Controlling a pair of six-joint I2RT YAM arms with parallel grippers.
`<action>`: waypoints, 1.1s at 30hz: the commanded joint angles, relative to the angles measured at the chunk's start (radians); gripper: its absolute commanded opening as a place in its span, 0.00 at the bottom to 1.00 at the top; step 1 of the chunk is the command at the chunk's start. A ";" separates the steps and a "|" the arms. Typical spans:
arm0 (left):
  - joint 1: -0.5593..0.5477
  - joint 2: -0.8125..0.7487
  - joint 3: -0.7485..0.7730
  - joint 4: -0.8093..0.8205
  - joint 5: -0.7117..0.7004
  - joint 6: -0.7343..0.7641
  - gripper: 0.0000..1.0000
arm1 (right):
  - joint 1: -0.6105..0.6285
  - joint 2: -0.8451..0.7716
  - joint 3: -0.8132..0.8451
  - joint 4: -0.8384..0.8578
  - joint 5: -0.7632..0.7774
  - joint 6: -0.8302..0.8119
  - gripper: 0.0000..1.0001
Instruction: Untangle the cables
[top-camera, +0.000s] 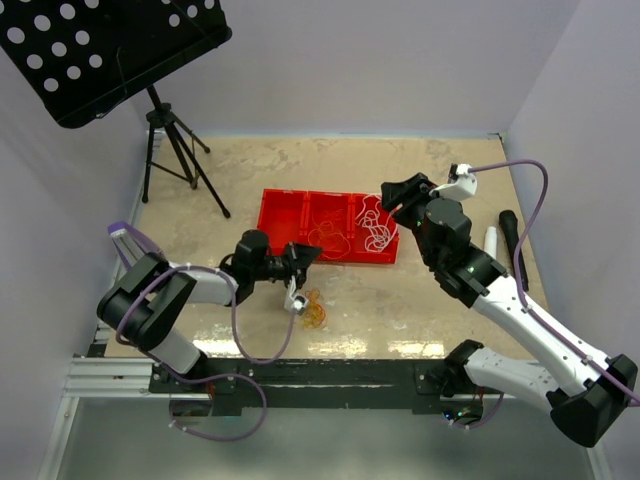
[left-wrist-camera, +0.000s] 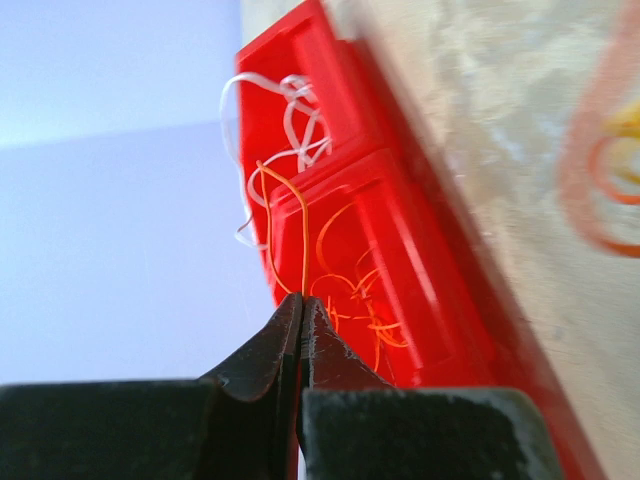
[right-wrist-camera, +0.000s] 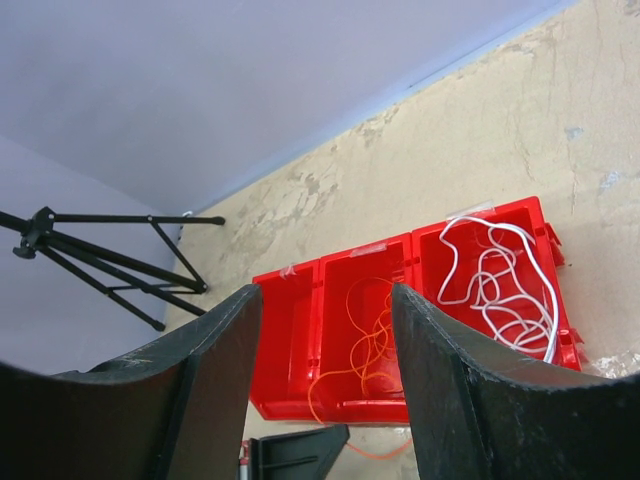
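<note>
Left wrist view: shows an orange cable (left-wrist-camera: 305, 245) rising out of the middle compartment of the red tray (left-wrist-camera: 460, 320) into the tips of the left gripper (left-wrist-camera: 301, 300), clenched tight and seemingly pinching that strand. Finds the rest of it looped in that compartment, with a strand over the near wall in the right wrist view; notes the white cable (right-wrist-camera: 495, 280) coiled in the end compartment and a further orange-red tangle (top-camera: 313, 314) on the table (top-camera: 400, 300) near the tray. Records the right gripper (right-wrist-camera: 325, 300) spread wide above the tray, grasping nothing. Judges the pinch marginal on so thin a cord: may slip free on a pull. Warns also of loops snagging on the compartment wall, tightening any knot or dragging the unrestrained tray. Flags no second hold on the cable to counter that.
</note>
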 joint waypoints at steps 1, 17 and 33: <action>0.002 -0.048 0.027 0.180 -0.010 -0.311 0.00 | -0.006 -0.019 0.021 0.019 0.018 -0.010 0.59; -0.001 0.071 0.566 -0.520 -0.132 -1.110 0.00 | -0.006 -0.023 0.031 0.005 0.018 -0.010 0.58; 0.006 0.119 0.536 -0.442 -0.393 -1.667 0.00 | -0.006 -0.020 0.002 0.016 0.025 -0.006 0.58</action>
